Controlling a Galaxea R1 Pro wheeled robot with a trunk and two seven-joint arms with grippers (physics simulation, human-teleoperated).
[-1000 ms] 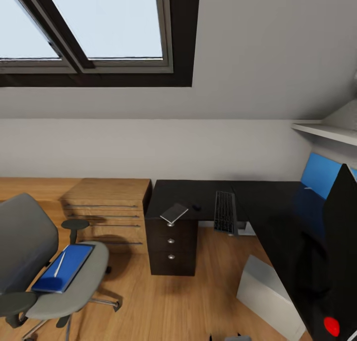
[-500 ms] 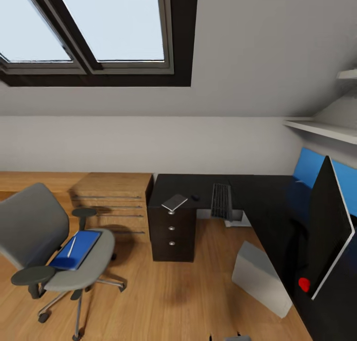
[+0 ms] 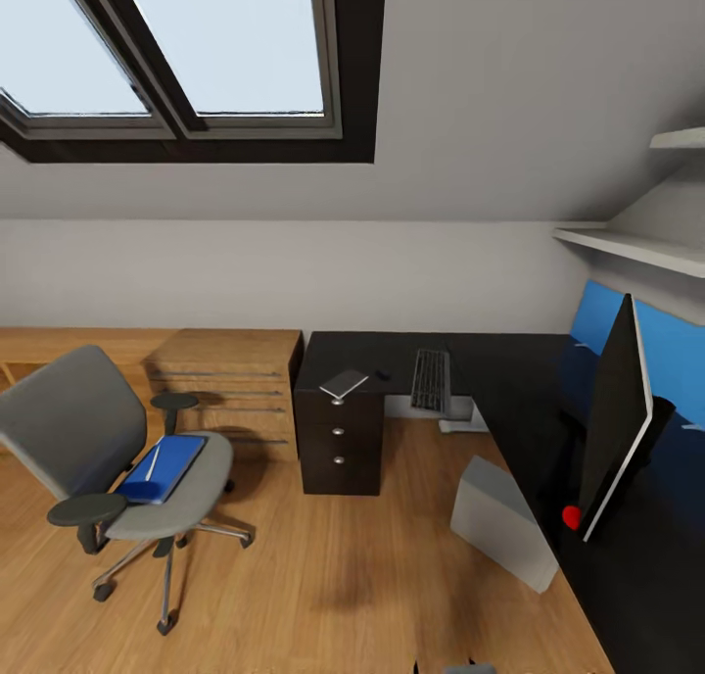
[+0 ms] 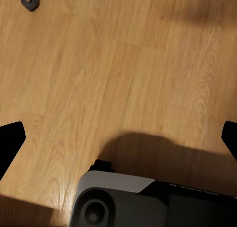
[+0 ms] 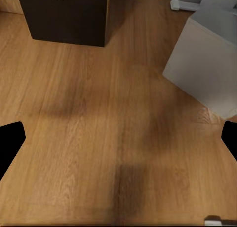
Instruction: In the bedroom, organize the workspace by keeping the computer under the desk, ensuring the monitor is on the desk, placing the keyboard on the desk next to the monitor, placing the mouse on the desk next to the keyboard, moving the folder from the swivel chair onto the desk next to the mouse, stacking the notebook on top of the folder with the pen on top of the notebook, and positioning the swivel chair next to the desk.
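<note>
Attic bedroom. Left gripper and right gripper spread, empty. Risk: pen rolling off folder when lifted from swivel chair.

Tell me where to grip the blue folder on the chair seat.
Grip the flat bright blue folder by its front edge, which lies short of the grey padded swivel chair seat's front, coming from there: backrest and armrests block other sides. Watch the thin white pen lying on top.

The swivel chair, left of the desk, carries the folder with the pen on it; notebook, mouse, keyboard and monitor lie on the desk, the computer beneath it.
</note>
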